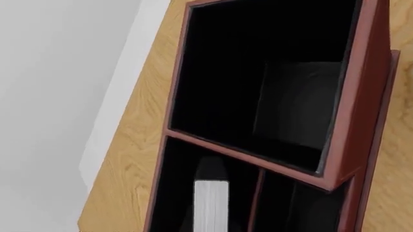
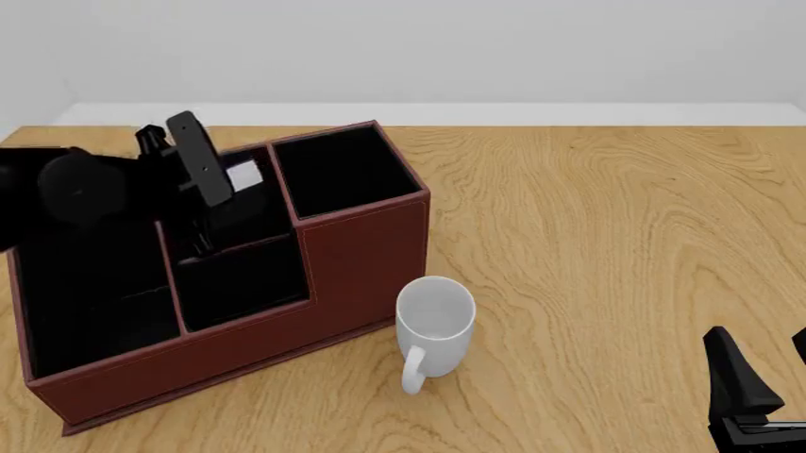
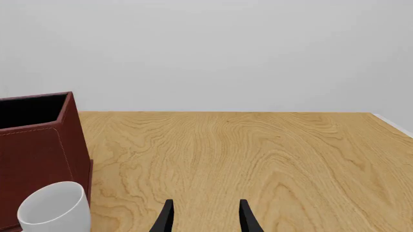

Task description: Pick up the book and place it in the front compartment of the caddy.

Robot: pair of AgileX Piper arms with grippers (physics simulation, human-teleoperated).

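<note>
A light wooden table meets a pale grey wall. The right gripper is parted and empty; the left gripper's jaws can't be made out.

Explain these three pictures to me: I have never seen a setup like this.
These are simulator renders of two robot arms at a wooden table. The front view looks down over the whole scene. The other two come from cameras on each arm's wrist.

On the table stand a reddish-brown caddy with black-lined slots and a white mug beside it.

The left arm reaches over the caddy. Its wrist view looks down into the slots, where the book stands in one of them, white page edges showing. Whether its jaws still hold the book cannot be told.

The right gripper waits near the table's edge, jaws open and empty.
</note>
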